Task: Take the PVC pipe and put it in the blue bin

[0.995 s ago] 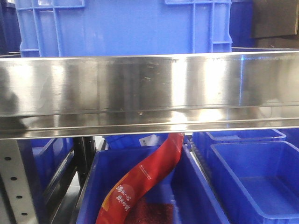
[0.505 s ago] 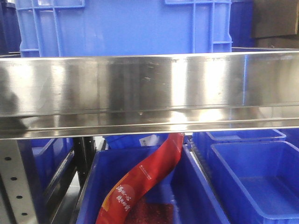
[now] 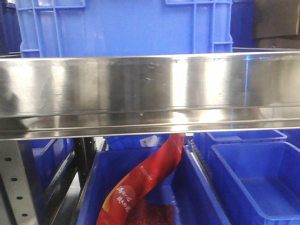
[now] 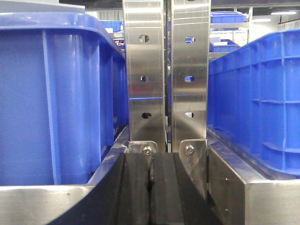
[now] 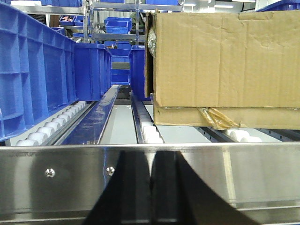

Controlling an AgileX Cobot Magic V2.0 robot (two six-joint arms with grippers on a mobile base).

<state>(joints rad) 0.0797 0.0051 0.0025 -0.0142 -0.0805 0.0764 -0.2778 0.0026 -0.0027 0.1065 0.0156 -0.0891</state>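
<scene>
- The front view shows a wide shiny metal shelf rail (image 3: 150, 89) running from side to side.
- Above the rail stands a big blue crate (image 3: 124, 28).
- Below the rail sits a blue bin (image 3: 197, 187) with a long red bag (image 3: 145, 180) leaning in it. The bag has white writing on it.
- To the right of that one is another blue bin (image 3: 255, 183), just beside it. No goods show in the part of it that can be seen.
- The white pipe cannot be seen in any of the views.
- No arm shows in the front view.
- The left gripper (image 4: 150, 187) is at the bottom of its own view. Its two black fingers (image 4: 133, 187) are pressed together with nothing between them.
- In front of the left gripper stand two shiny metal posts (image 4: 166, 70) with small holes in them. A blue crate wall (image 4: 56, 98) is on the left and another blue crate (image 4: 258, 98) is on the right.
- The right gripper (image 5: 151, 187) is at the bottom of its own view. Its dark fingers (image 5: 133, 187) are pressed together too, holding nothing.
- The right gripper is in front of a metal rail (image 5: 56, 173) with screws in it.
- Behind that rail, a brown cardboard box (image 5: 225, 65) rests on white rollers (image 5: 149, 133) on the right.
- Tall blue crates (image 5: 33, 70) stand on the left of that view.
</scene>
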